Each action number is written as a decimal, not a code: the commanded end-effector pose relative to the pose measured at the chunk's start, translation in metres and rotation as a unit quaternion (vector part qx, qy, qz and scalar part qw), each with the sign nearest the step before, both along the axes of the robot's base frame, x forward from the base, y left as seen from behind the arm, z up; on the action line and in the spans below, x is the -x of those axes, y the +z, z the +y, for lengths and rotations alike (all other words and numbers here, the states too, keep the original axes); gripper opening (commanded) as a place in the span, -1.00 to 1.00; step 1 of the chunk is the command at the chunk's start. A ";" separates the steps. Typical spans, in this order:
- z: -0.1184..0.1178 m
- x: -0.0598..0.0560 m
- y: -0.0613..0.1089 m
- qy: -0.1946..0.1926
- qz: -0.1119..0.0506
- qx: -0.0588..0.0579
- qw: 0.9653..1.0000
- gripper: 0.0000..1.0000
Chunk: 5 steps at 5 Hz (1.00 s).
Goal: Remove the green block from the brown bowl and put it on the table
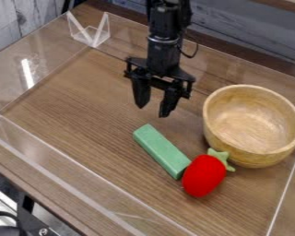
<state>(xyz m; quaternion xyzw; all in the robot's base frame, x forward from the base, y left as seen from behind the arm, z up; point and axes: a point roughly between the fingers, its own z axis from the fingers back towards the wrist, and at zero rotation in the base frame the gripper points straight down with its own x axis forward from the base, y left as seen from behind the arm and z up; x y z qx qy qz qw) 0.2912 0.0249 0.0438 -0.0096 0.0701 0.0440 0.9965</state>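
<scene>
Brown wood-grain table (76, 120) with clear acrylic walls filled my view, and the round tan wooden bowl (253, 124) with its thick rim sat at the right, its pale inside empty as far as I could see. Just beside the bowl's lower left edge lay a red strawberry toy (206, 175) with green leaves. The small flat light green block (160, 150) rested flat on the tabletop, clear of the bowl, one end touching or nearly touching the strawberry.

What mattered to me was how that block lay from the black gripper (157, 103). The gripper pointed straight down, its jaws spread apart with nothing between them, and it hung above the wood. The block was below it in the picture, toward the camera, close but apart. Its long axis ran diagonally, from upper left down to lower right. I judged the placing not yet begun, so any next move would be toward a grasp, not a retreat.
</scene>
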 end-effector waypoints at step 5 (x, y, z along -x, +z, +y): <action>-0.001 0.006 0.046 0.039 -0.064 -0.009 0.997 1.00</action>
